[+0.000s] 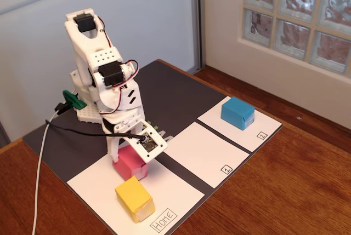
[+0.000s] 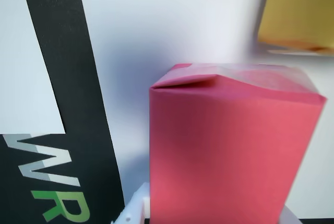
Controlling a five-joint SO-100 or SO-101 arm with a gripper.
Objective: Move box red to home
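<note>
1. Take the home sheet (image 1: 98,188) as your landmark: it is the largest white rectangle, lying at the near-left end of the dark mat (image 1: 181,90) in the fixed view, with a hand-lettered "Home" tag (image 1: 163,219) at its near corner.
2. Your red box (image 1: 131,162) is held just above the home sheet, toward the sheet's far edge, beside the dark strip that separates home from the sheet marked "1" (image 1: 205,153).
3. The gripper (image 1: 130,155) is down over the red box. In the wrist view the red box (image 2: 229,151) fills the lower middle of the frame, and a bit of white gripper plastic (image 2: 136,208) shows at its lower left. The jaws are clamped on the box.
4. The yellow block (image 1: 134,198) rests on the home sheet, nearer the "Home" tag than the red box and just beside it; the two look close, but whether they touch is unclear. In the wrist view the yellow block (image 2: 297,10) appears blurred at the upper right.
5. The blue block (image 1: 237,112) stands on the sheet marked "2" (image 1: 255,131), the sheet farthest from home.
6. The mat lies on a wooden counter (image 1: 274,191).
</note>
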